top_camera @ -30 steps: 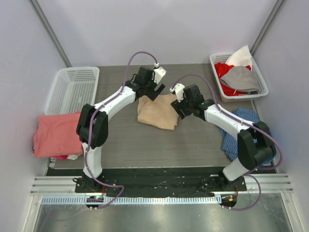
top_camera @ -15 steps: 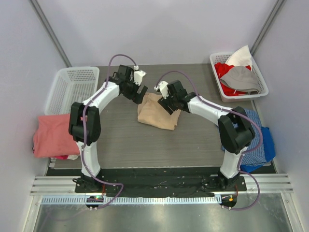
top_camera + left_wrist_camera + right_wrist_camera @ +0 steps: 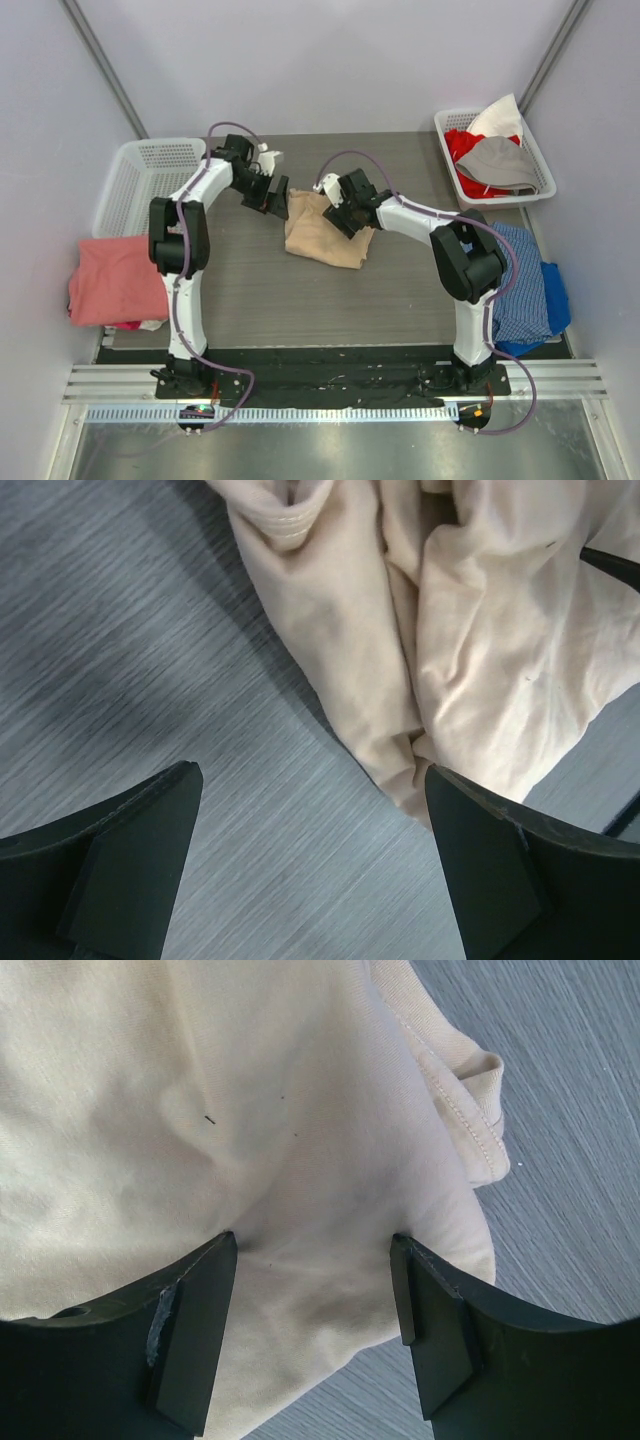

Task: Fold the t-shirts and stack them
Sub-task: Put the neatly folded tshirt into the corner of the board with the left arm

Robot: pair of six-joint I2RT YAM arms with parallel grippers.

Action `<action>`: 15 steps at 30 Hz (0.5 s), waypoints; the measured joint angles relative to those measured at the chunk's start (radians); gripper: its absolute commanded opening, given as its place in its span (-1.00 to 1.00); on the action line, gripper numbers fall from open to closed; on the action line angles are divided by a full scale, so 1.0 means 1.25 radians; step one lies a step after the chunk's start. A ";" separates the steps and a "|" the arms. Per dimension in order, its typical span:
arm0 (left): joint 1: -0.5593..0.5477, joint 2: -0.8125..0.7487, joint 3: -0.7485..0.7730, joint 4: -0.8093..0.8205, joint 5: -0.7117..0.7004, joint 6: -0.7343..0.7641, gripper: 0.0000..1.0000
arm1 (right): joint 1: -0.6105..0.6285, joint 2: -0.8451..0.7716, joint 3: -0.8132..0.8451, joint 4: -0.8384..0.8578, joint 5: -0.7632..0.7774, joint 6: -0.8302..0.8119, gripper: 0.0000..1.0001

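Note:
A crumpled tan t-shirt (image 3: 325, 238) lies in the middle of the table. My left gripper (image 3: 276, 198) hangs open just off its left edge. In the left wrist view bare table shows between the fingers (image 3: 120, 850), and the right-hand finger stands at the hem of the tan t-shirt (image 3: 480, 630). My right gripper (image 3: 338, 214) is down on the shirt's upper part. It stands open, both fingertips (image 3: 205, 1310) pressed into the tan cloth (image 3: 200, 1090), which spreads unpinched between them. A salmon-pink t-shirt (image 3: 115, 280) lies folded at the far left edge.
A white mesh basket (image 3: 150, 180) stands at the back left. Another basket (image 3: 495, 155) at the back right holds red, grey and white clothes. A blue checked cloth (image 3: 515, 285) lies over the right edge beside the right arm.
Both arms swung left. The left gripper went from the shirt's top edge to its left side, and the right gripper shifted from the shirt's right side onto its upper middle. The shirt stayed put.

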 measured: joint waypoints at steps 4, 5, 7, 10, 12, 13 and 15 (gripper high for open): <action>0.006 0.066 0.056 -0.053 0.034 0.008 0.99 | 0.001 0.000 0.000 0.000 0.000 0.000 0.40; 0.006 0.076 0.060 -0.062 0.042 0.011 0.99 | 0.001 0.000 0.000 0.000 0.000 0.000 0.40; 0.006 0.085 0.061 -0.078 0.056 0.019 0.99 | 0.001 0.000 0.000 0.000 0.000 -0.001 0.40; 0.006 0.097 0.078 -0.107 0.081 0.025 0.99 | 0.002 0.000 0.000 0.000 0.000 -0.002 0.40; 0.006 0.117 0.108 -0.131 0.103 0.033 0.99 | 0.003 0.000 0.000 0.000 0.001 -0.002 0.40; 0.006 0.132 0.128 -0.144 0.118 0.041 0.99 | 0.004 0.000 0.000 0.000 0.001 -0.002 0.40; 0.007 0.166 0.173 -0.175 0.156 0.046 0.99 | 0.007 0.000 0.000 -0.001 0.002 -0.002 0.40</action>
